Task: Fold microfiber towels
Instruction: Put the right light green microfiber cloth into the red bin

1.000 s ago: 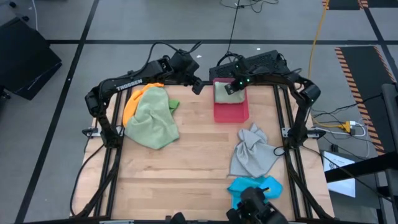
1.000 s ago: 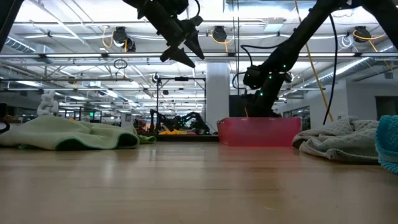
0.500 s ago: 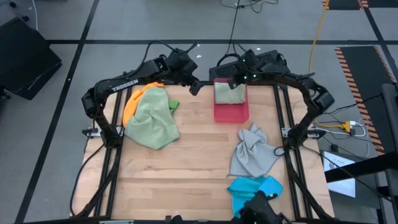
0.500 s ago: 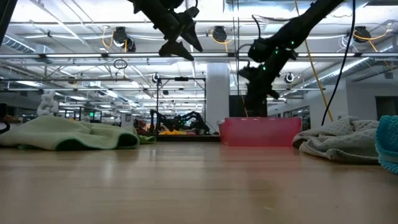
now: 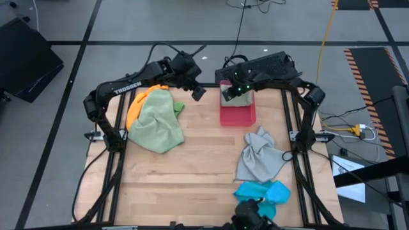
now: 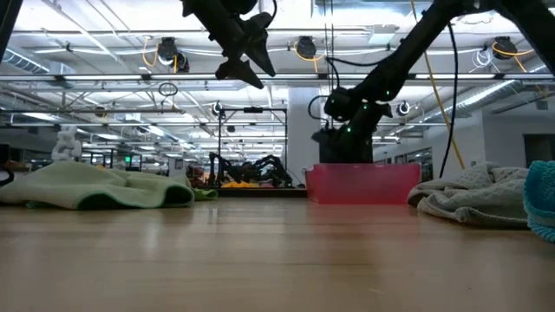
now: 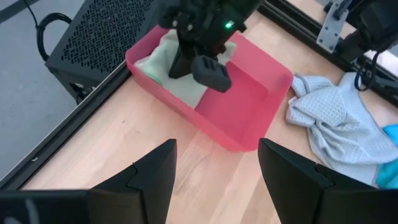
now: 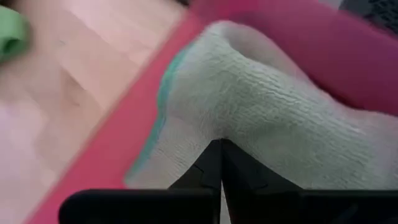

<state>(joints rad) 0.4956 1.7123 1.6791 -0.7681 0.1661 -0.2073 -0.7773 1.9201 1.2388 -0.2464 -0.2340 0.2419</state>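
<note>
A folded pale sage towel (image 5: 236,97) lies in the far half of the pink-red tray (image 5: 238,117). My right gripper (image 5: 228,94) is down in the tray, shut, with its tips on that towel (image 8: 267,106). My left gripper (image 5: 197,93) hangs open above the table's far edge, left of the tray, holding nothing. A pale green towel (image 5: 156,121) lies crumpled at far left over an orange one (image 5: 134,107), with a bit of bright green (image 5: 178,107) beside it. A grey towel (image 5: 259,156) and a blue towel (image 5: 262,191) lie crumpled at near right. My right gripper has its shut fingertips (image 8: 221,155) on the top of the folded sage towel (image 8: 208,130), near the towel's left edge by the tray's left wall. The fingers slant down from the far right. The towel lies flat on the tray's floor.
The tray's near half (image 7: 249,93) holds nothing. Bare wood spans the table's middle and near left (image 5: 185,179). A black frame rail (image 5: 291,121) runs along each side, and a black box (image 7: 93,37) stands beyond the far edge.
My right gripper rose out of the tray toward the far edge, then came back down onto the sage towel, ending a little farther left than before. It stayed shut. The towel stayed in the tray.
</note>
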